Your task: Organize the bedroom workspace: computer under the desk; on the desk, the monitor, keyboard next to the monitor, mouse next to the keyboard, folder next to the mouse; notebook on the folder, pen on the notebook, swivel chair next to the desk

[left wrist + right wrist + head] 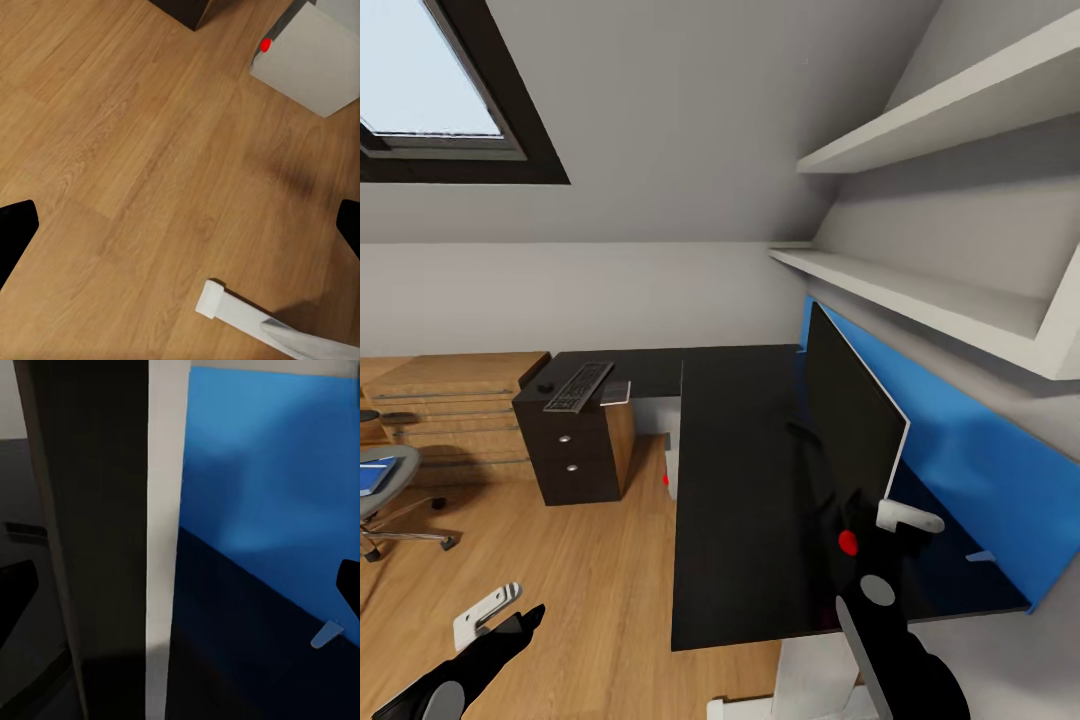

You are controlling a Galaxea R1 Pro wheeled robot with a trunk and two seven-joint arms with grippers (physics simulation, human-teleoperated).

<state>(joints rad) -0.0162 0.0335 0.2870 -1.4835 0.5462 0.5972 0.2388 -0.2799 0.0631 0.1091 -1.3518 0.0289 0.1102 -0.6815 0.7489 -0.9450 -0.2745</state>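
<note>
The black monitor (853, 418) stands on the black desk (735, 500), seen edge-on near the blue back panel. My right gripper (875, 528) is open at the monitor's near edge. In the right wrist view that pale edge (165, 547) runs between the spread fingertips (16, 592) without touching them. The keyboard (578, 386), the mouse (545, 387) and a grey flat item (616, 392) lie at the desk's far end. The white computer (671, 470) (315, 64) stands under the desk. On the swivel chair (390, 500) at the left lies the blue folder (374, 476). My left gripper (500, 618) hangs open over the floor.
A dark drawer unit (572, 455) stands under the desk's far end, with a low wooden dresser (455, 395) beyond it. White shelves (920, 290) jut out above the desk. The desk's white foot (225, 304) lies on the wooden floor (560, 570).
</note>
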